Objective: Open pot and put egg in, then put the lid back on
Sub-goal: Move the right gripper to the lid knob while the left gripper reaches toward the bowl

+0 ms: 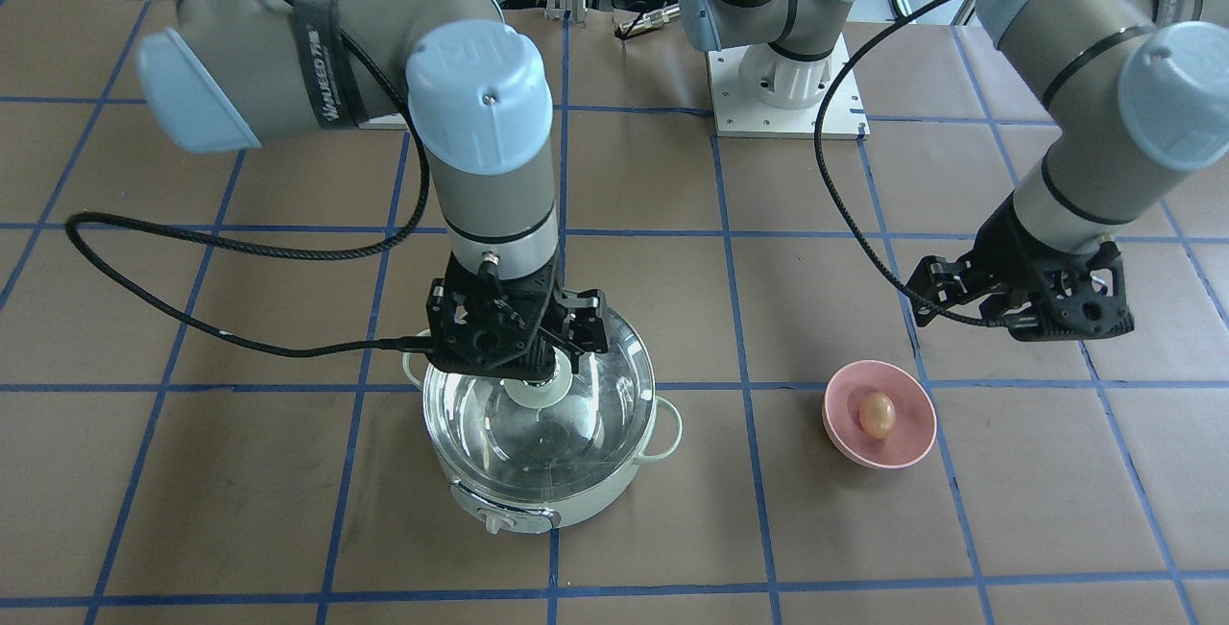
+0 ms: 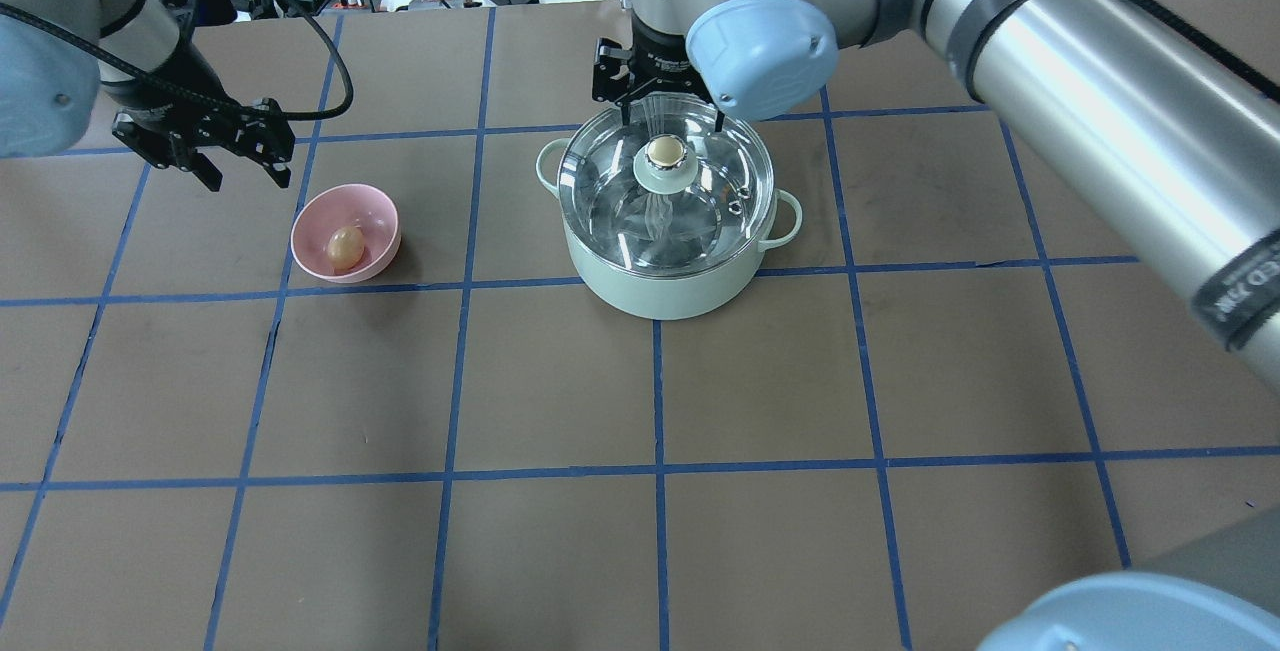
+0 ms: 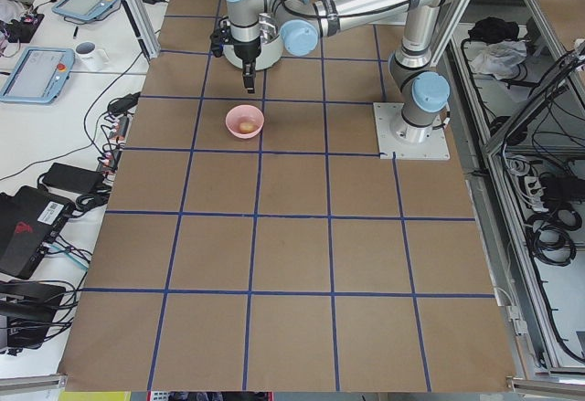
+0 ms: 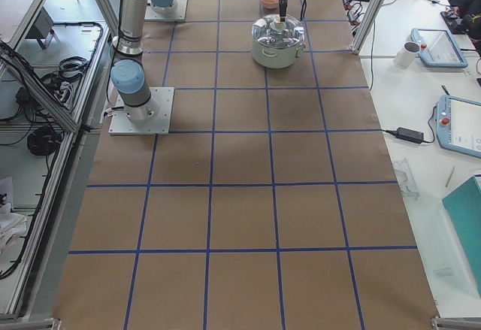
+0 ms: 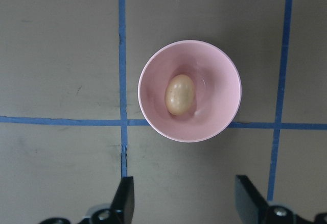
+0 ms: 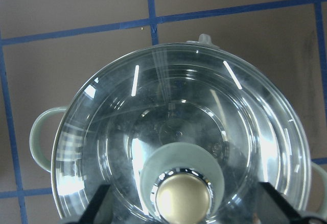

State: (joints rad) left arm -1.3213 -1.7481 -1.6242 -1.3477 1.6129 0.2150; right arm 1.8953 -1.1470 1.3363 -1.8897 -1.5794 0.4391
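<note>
Lid-off step: right fingers [image 6: 99, 208] spread over lid [image 6: 255, 132] knob [image 6: 184, 198], should descend and close; left fingers [image 5: 125, 198] spread near egg [image 5: 179, 94].

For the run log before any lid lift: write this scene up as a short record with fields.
pot: upright, closed
lid: seated on the pot
knob: below the fingers of the right gripper, not gripped
egg: lying in the pink bowl
left gripper: open, empty, beside the pink bowl
right gripper: open, above the knob
stage: pot not yet opened
</note>
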